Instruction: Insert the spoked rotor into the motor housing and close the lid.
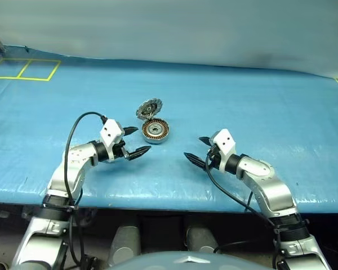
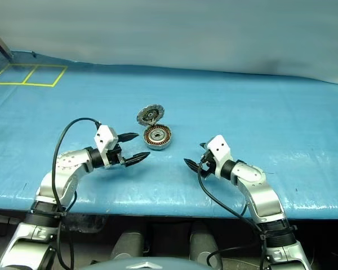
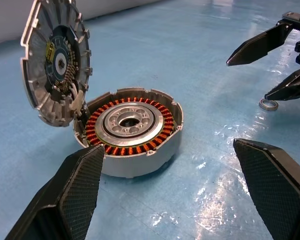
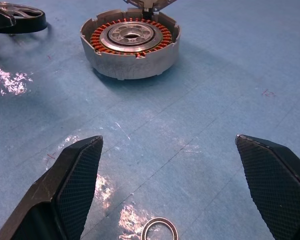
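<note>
**Both jaws released, housing open between them**

Nearest me, the left gripper and the right gripper hover low over the counter, which is covered in blue woven sheeting. Each gripper's jaws are spread wide and carry nothing. Their black fingers have a fine cross-hatched face, made for biting on smooth metal. They angle inward from either side, which I read as framing the workpiece for a two-handed move.

A small thin metal ring lies flat on the sheet just ahead of the right gripper, and nothing touches it.

Beyond, between the two grippers, the round silver-walled motor housing sits flat on the counter. A band of copper-orange windings circles a pale metal disc with round cut-outs. I judge that disc is the housing's own inner hub, not the spoked rotor.

On the housing's far side, the round ribbed grey lid stands tilted up on its hinge. Its dark, yellow-flecked inner face is turned towards me. Standing open like that, it leaves the cavity reachable and wants only a push from behind to fall shut.

Farthest off, yellow tape squares mark the sheeting.
</note>
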### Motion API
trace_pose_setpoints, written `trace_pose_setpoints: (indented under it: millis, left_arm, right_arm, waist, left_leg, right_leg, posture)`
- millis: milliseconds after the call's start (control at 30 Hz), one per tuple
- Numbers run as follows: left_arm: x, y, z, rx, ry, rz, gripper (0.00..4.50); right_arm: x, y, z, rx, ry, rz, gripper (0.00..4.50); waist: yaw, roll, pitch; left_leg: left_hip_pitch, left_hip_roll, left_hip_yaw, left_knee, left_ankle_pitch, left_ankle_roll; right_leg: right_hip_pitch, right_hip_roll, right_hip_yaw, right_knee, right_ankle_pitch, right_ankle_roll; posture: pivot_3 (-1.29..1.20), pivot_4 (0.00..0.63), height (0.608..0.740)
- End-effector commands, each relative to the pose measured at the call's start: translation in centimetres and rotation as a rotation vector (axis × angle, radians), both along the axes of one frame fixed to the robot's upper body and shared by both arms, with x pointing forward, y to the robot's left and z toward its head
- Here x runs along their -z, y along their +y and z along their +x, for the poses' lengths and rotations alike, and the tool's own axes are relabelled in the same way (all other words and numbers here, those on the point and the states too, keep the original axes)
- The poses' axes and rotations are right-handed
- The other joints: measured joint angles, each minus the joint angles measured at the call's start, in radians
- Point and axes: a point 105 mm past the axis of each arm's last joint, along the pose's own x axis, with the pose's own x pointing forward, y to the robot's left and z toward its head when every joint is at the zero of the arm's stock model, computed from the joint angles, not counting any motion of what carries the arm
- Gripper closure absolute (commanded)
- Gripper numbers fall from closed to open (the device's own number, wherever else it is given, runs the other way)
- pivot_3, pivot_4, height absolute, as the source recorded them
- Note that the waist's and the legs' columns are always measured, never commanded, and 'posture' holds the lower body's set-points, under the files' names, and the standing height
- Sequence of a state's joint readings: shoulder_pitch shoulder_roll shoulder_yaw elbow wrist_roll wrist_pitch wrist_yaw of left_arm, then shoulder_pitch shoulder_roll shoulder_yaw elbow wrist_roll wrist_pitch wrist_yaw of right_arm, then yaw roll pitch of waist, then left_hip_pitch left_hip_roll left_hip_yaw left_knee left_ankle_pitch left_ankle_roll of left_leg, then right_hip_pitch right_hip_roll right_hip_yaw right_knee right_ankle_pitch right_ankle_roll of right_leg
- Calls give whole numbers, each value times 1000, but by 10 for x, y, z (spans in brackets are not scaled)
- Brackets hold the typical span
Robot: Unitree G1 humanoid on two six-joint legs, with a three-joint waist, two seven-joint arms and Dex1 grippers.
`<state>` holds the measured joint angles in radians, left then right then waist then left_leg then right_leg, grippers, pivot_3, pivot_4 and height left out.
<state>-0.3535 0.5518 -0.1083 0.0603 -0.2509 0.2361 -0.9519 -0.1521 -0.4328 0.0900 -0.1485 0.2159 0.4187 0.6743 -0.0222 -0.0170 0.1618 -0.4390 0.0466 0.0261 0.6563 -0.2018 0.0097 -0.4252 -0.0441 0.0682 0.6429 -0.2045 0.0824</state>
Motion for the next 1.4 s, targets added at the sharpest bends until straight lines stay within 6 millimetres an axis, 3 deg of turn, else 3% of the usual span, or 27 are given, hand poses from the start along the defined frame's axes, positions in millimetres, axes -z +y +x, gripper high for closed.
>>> trace_pose_setpoints:
  millis: [33,200,400,633,967,1400]
  left_arm:
    - [-26,-6,7,140,-100,211,0]
    - [-47,-9,21,343,-178,588,0]
    - [-50,-7,23,574,-153,908,0]
    - [-60,-8,41,614,-166,1145,0]
    - [-45,-29,42,731,-167,1240,0]
    - [-30,-51,59,691,-224,1246,0]
  right_arm:
    - [-14,1,2,-10,-54,3,22]
    - [-17,6,6,-32,-68,-4,22]
    - [-21,10,7,-66,-77,-23,22]
    - [-27,-1,6,-84,-74,-84,22]
    - [-37,-10,1,-124,-52,-167,22]
    - [-43,-9,-10,-148,-33,-193,22]
  waist:
    - [1,0,0]
    - [1,-1,1]
    - [-3,-1,0]
    - [2,-1,1]
    - [-2,-1,1]
    - [5,-2,2]
  left_leg:
    - [0,0,0,0,0,0]
    - [-1,0,0,0,0,0]
    - [-4,0,0,-1,0,0]
    - [-7,0,-1,1,0,1]
    - [-7,-1,-2,2,-1,1]
    - [-8,-1,-3,6,-1,1]
  right_leg:
    - [0,0,0,0,0,0]
    - [-1,0,0,0,0,0]
    - [-4,1,0,0,0,0]
    - [-5,1,0,0,-1,0]
    - [-5,1,0,1,-1,0]
    - [-4,1,0,1,0,1]
  posture:
    - [0,150,740]
    - [0,150,740]
    - [0,150,740]
    - [0,150,740]
    - [0,150,740]
    - [0,150,740]
